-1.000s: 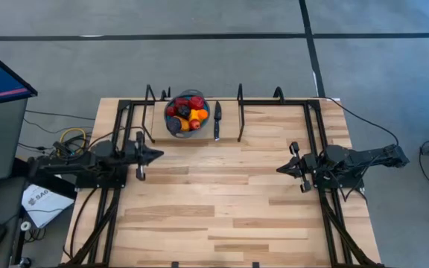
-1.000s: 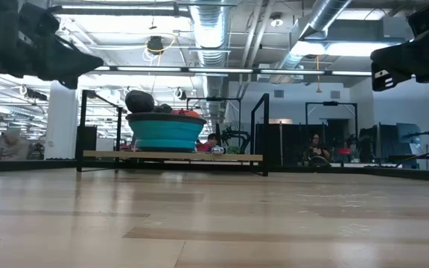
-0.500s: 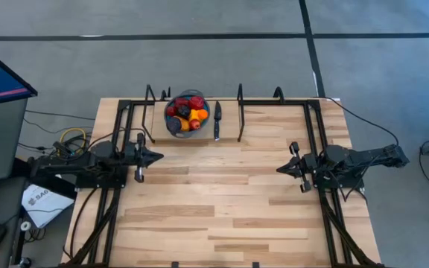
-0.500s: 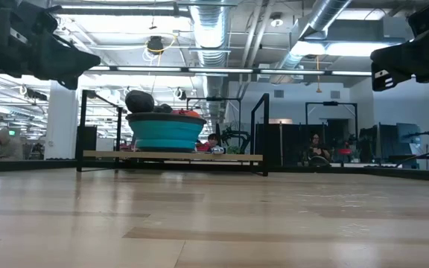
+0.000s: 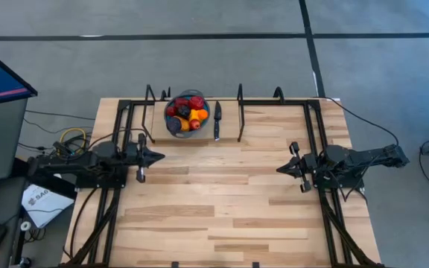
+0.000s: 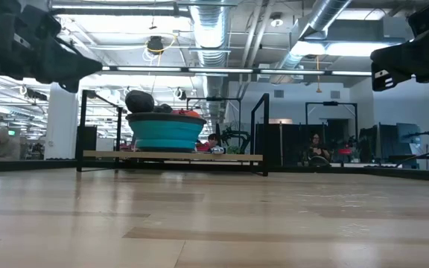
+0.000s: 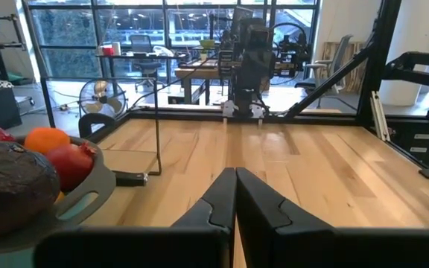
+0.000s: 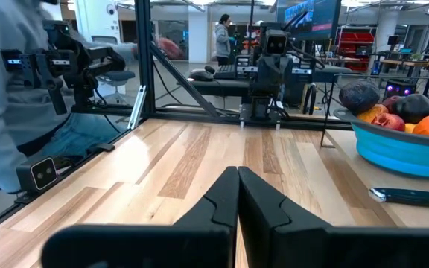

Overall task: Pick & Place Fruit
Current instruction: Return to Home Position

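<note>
With the job seemingly done, the left gripper (image 5: 153, 155) and right gripper (image 5: 281, 168) are hanging parked, each pinching its fingers together on nothing. The fruit (image 5: 185, 112) is sitting heaped in the blue bowl (image 6: 166, 134), well apart from both grippers, nearer the left one. The knife (image 5: 217, 121) is lying just beside the bowl, probably on the same shelf (image 6: 170, 155).

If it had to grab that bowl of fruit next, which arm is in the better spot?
Probably the left. The left pincer, shut, hovers nearer the bowl. The right pincer, also shut, is farther off, and the knife lies on its side of the bowl.
</note>
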`<state>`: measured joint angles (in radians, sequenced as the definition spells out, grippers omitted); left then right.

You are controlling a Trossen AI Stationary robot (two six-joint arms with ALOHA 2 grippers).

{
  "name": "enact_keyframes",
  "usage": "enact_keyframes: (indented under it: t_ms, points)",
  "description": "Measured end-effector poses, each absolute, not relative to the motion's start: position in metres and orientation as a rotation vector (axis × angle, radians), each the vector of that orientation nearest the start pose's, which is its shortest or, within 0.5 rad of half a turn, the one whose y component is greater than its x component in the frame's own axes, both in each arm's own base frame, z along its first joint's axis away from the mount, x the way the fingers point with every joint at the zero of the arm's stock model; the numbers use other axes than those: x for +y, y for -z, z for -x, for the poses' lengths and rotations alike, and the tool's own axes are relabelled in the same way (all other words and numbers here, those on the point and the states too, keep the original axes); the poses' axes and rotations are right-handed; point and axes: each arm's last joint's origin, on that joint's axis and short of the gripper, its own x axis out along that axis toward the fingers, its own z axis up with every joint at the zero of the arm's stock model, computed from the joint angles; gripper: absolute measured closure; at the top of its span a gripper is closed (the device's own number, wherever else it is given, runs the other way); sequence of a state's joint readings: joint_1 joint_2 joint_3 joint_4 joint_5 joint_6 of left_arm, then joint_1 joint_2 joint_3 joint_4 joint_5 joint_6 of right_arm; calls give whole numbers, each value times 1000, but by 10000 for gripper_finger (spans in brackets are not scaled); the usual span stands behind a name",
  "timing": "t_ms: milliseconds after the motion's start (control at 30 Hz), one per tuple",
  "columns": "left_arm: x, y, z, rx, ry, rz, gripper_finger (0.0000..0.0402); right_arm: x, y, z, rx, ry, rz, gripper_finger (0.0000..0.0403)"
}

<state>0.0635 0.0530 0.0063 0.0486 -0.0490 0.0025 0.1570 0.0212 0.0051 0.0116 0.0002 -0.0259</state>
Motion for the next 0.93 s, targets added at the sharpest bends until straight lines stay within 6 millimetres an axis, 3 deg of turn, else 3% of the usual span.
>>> enact_keyframes:
  t_ms: [933]
  points:
    - [8, -160, -105, 73, -112, -2, 400, 15, -165, -97, 3, -157, 26, 403]
